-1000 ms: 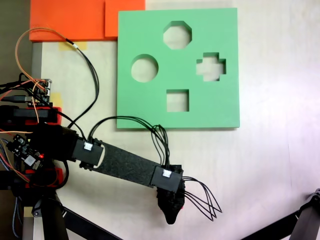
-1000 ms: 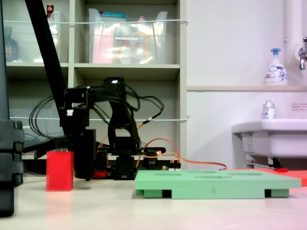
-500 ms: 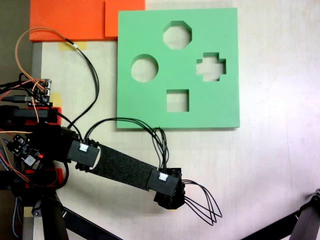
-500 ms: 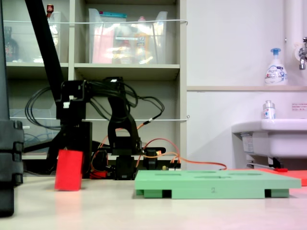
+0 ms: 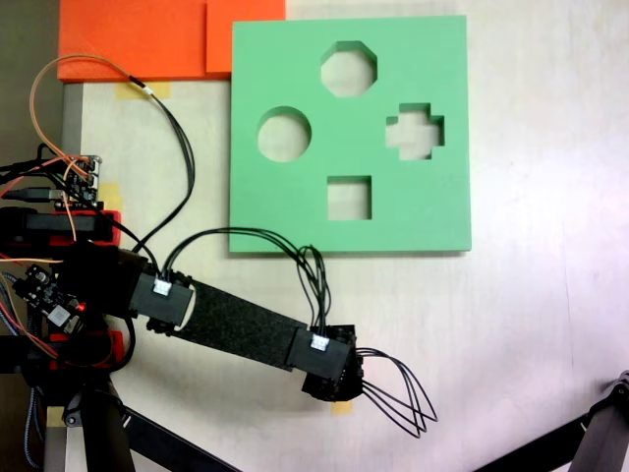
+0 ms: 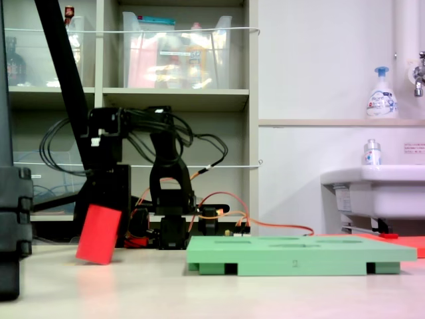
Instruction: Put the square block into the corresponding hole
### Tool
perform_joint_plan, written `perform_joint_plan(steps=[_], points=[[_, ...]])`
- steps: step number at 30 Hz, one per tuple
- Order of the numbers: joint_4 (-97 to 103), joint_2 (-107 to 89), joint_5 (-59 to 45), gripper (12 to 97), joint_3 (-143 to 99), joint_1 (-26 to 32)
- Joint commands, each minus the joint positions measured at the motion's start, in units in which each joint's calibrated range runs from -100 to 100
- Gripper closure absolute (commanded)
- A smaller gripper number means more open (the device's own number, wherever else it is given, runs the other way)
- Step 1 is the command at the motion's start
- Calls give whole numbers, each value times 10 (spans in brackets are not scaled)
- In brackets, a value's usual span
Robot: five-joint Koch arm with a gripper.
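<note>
Here the end effector [image 6: 106,216] grips the square block [image 6: 98,234] — tilted; one corner down.

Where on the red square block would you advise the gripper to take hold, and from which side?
Across two opposite flat side faces of the square block, coming from above: its faces are plain and parallel. In the side fixed view it stands tilted, one bottom edge raised, so I would match the jaws to that lean.

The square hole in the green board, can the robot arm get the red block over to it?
Probably yes. The gripper has the tilted red block at the table, and nothing lies between it and the square hole in the green board.
</note>
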Motion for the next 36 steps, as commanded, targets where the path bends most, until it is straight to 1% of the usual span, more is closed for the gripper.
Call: perform_joint_plan(steps=[1, 3, 5, 7, 9, 13, 16, 21, 24, 26, 36], points=[[-71, -25, 6, 838, -13, -3], [-82, -66, 11, 853, -13, -3], [-82, -122, 16, 889, -13, -3], [-82, -192, 23, 897, -11, 1], [-82, -275, 36, 939, -9, 10], [-82, -409, 83, 947, 11, 54], [-82, -464, 127, 947, 19, 103], [-82, -456, 209, 944, 27, 194], [-82, -422, 242, 939, 36, 228], [-82, -363, 248, 939, 67, 236], [-53, -274, 257, 939, 94, 225]])
